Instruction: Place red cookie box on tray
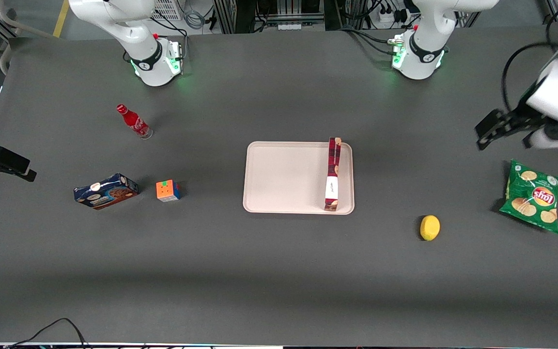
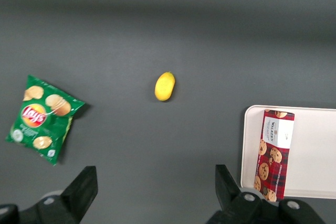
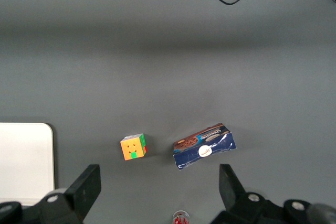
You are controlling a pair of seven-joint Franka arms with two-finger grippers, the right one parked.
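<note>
My gripper (image 1: 502,130) hangs up high with its fingers spread wide and nothing in them, at the working arm's end of the table. From the lemon (image 1: 429,228), the tray (image 1: 284,179) sits at ten o'clock. The red cookie box (image 1: 332,174) stands on its thin edge in it, dark red checks with a white patch

- "Lay's" is read on the red-and-yellow logo of the green chip bag (image 1: 532,196) (image 2: 42,117).
- Lettering is seen on the white label patch of the red cookie box (image 1: 332,175) (image 2: 274,153), but it cannot be made out.
- Print on the red bottle (image 1: 134,121) and the blue cookie box (image 1: 106,191) (image 3: 204,146) is not legible.
- The gripper (image 2: 152,182), held above the table with its fingers spread apart, bears no lettering.
</note>
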